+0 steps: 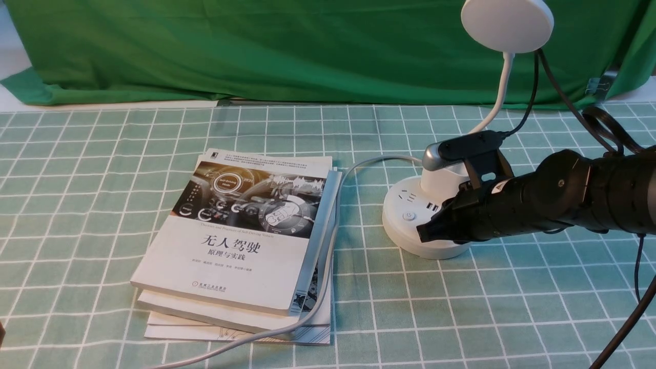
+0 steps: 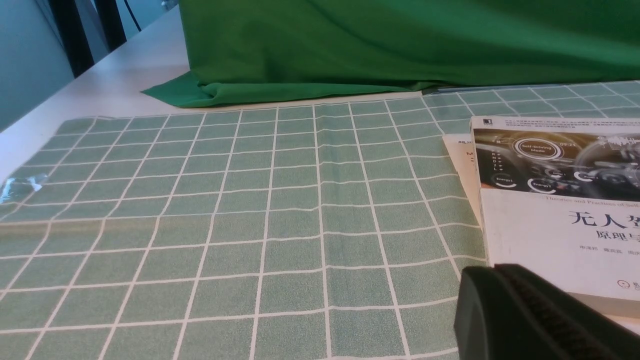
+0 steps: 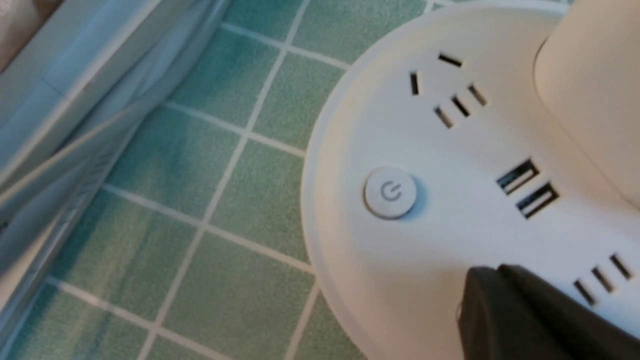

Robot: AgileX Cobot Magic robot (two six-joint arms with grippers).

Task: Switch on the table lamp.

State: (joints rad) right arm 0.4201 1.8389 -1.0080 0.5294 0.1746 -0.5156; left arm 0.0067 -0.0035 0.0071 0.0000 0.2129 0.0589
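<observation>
The lamp [image 1: 410, 202] is seen standing on the cloth [image 1: 102, 179], right of the books [image 1: 241, 246]. The right gripper [image 1: 424, 233], jaws pressed together and empty, is held over the lamp's base near the button [image 3: 390, 192]. The left gripper [image 2: 492, 274] is likewise closed and empty.
</observation>
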